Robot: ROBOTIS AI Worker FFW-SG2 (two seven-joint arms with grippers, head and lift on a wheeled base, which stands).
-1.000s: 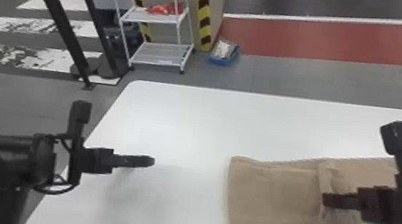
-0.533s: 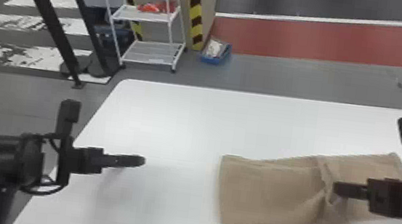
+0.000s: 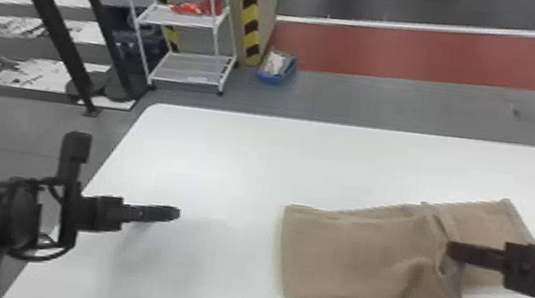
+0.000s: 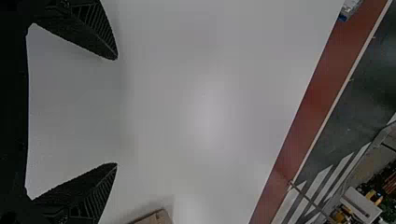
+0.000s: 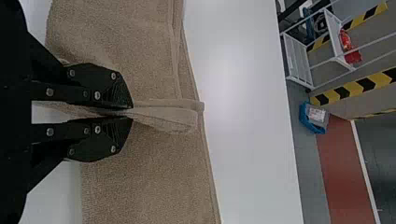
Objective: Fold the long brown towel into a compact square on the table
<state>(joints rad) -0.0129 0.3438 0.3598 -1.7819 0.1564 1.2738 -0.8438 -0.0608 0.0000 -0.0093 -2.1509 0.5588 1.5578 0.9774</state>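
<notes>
White rack (image 3: 190, 19) behind, red floor strip (image 3: 419, 55) right — blue bin (image 3: 277, 68) between

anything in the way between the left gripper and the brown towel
Nothing visible stands between the left gripper and the brown towel; the white table runs on between them. The right gripper is already at the towel, pinching a fold of it.

No lettering can be read; the packet (image 5: 317, 115) in the blue bin (image 5: 308, 125) perhaps bears faint print.
</notes>
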